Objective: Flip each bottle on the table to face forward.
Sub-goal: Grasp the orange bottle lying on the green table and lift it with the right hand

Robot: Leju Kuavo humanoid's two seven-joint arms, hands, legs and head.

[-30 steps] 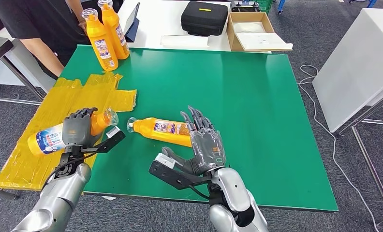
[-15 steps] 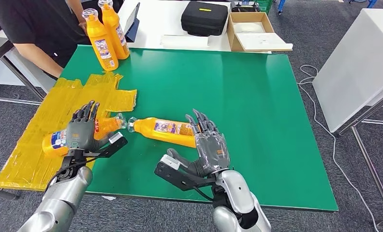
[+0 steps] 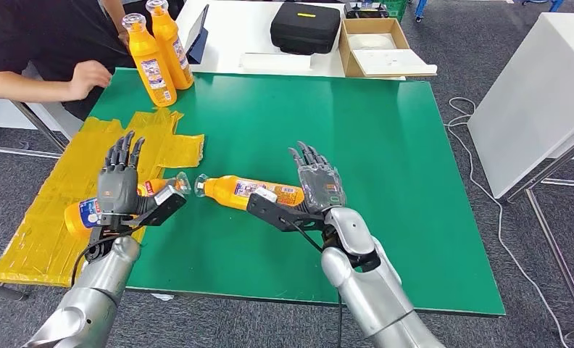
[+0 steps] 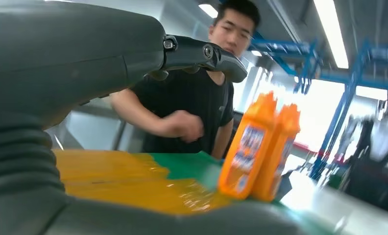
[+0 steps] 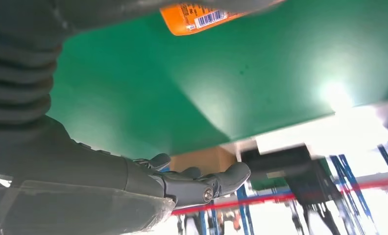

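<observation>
Four orange bottles sit on the green table (image 3: 385, 145): two upright bottles (image 3: 158, 52) at the far left corner, and two lying cap to cap near the front. The left lying bottle (image 3: 87, 212) rests on yellow sheeting (image 3: 74, 174) under the left hand (image 3: 117, 185), whose fingers are spread and raised. The right lying bottle (image 3: 251, 192) is near the right hand (image 3: 319, 187), also spread. Label writing is too small to read. The table's right half lies bare.
</observation>
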